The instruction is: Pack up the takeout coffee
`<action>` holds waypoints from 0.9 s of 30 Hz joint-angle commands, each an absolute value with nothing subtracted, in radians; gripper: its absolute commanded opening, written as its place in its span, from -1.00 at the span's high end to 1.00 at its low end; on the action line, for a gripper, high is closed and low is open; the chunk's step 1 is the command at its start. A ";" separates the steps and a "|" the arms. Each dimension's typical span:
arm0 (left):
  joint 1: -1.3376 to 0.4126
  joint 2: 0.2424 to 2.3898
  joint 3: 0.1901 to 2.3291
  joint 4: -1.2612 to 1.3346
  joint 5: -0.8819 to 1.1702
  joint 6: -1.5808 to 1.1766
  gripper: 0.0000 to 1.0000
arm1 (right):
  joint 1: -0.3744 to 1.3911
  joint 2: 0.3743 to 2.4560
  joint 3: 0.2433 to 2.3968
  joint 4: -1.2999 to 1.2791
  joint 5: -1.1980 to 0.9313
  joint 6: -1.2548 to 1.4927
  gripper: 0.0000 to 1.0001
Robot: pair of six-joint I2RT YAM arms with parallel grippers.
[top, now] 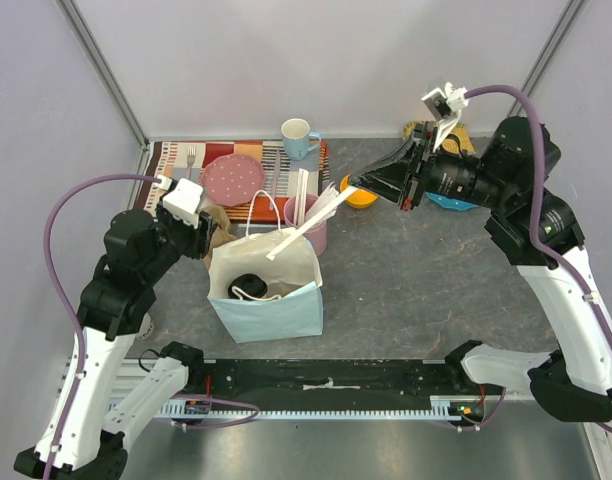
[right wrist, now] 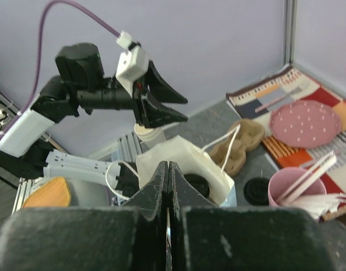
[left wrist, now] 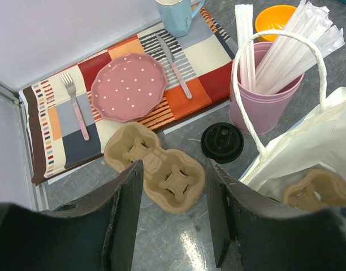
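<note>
The takeout coffee [top: 249, 285] stands inside the open white and light-blue paper bag [top: 276, 312]. Only its round black lid [right wrist: 198, 185] shows, next to a cardboard carrier [left wrist: 317, 192] in the bag. My left gripper [top: 201, 237] hovers just left of the bag's back corner. It is open and empty [left wrist: 173, 169], looking down on a second cardboard carrier [left wrist: 153, 166] on the table. My right gripper [top: 356, 182] hangs high, behind and to the right of the bag, shut on a wrapped stick.
A loose black lid [left wrist: 222, 142] lies beside the pink cup of wrapped sticks [left wrist: 266, 96]. On the striped mat [left wrist: 212, 62] are a pink plate [left wrist: 129, 87], a fork, a knife and a blue mug [left wrist: 178, 14]. An orange bowl [top: 358, 197] sits behind. A lidless off-white cup [right wrist: 149, 134] stands beyond the bag.
</note>
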State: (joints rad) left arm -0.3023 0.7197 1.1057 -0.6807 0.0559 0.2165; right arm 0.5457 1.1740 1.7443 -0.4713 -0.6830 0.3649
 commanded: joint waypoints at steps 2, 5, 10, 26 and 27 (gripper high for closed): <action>-0.296 0.712 1.092 -0.663 0.080 0.181 -0.08 | 0.560 1.187 1.776 -0.637 -0.663 0.307 1.00; -0.295 0.716 1.092 -0.661 0.081 0.179 -0.08 | 0.577 1.181 1.760 -0.644 -0.635 0.296 1.00; -0.296 0.713 1.089 -0.666 0.081 0.179 -0.08 | 0.613 1.209 1.749 -0.715 -0.557 0.236 1.00; -0.287 0.703 1.074 -0.667 0.084 0.179 -0.08 | 0.845 1.367 1.853 -0.882 -0.287 0.144 -0.96; -0.285 0.703 1.071 -0.667 0.084 0.179 -0.08 | 0.845 1.358 1.850 -0.861 -0.267 0.149 -0.96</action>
State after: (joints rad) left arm -0.2920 0.7097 1.0790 -0.6842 0.0631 0.2127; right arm 0.8371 1.3960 1.7969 -0.8902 -0.3298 0.1593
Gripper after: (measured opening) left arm 0.542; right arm 0.970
